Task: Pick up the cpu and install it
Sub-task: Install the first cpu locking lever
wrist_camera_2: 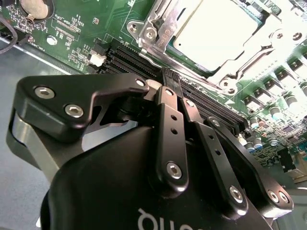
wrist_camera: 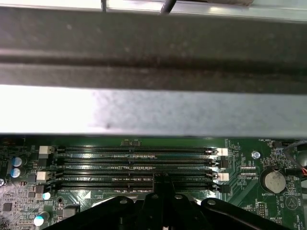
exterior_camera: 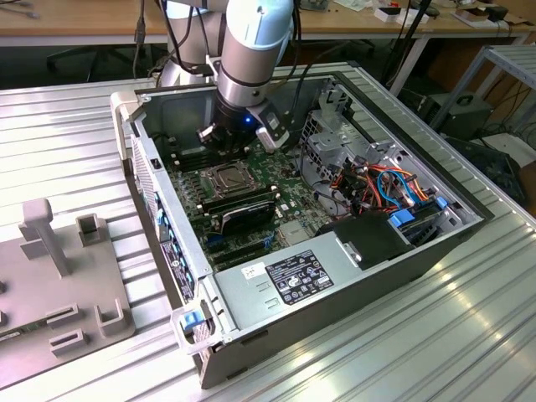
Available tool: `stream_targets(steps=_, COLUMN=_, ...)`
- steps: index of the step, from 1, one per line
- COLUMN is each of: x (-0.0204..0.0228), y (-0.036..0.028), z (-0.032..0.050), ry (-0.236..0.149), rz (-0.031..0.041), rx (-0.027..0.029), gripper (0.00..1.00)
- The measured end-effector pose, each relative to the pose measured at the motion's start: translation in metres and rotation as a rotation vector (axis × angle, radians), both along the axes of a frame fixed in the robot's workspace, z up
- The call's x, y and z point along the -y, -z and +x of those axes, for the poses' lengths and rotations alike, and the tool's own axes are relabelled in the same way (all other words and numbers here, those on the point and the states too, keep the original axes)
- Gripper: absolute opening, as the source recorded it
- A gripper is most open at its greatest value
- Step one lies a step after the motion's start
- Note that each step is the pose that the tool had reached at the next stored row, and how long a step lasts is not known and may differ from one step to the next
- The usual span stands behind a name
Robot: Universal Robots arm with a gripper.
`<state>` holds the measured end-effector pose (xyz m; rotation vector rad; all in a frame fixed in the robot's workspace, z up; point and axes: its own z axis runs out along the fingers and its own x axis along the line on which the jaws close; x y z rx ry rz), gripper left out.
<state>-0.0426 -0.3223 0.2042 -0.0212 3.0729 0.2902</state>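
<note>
The cpu, a flat square chip with a silver-grey top, lies in its socket on the green motherboard with the metal frame around its edges. In the exterior view the cpu sits just in front of the arm's wrist. My gripper is shut, its two black fingers pressed together with nothing visible between them. It hovers over the empty black memory slots beside the socket, and the gripper tips point at the slot nearest the cpu. In the exterior view the gripper is inside the open computer case.
The grey case wall stands close behind the memory slots. A black card stands in front of the socket, and the power supply lies nearer the camera. Coloured cables lie bunched in the right part of the case in the exterior view. A grey fixture rests on the table.
</note>
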Motion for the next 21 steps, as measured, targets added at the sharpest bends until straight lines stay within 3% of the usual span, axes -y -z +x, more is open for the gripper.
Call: stream_targets(steps=21, x=0.0004, y=0.0047, z=0.0008, ry=0.0, rz=-0.002, rx=0.0002, gripper=0.11)
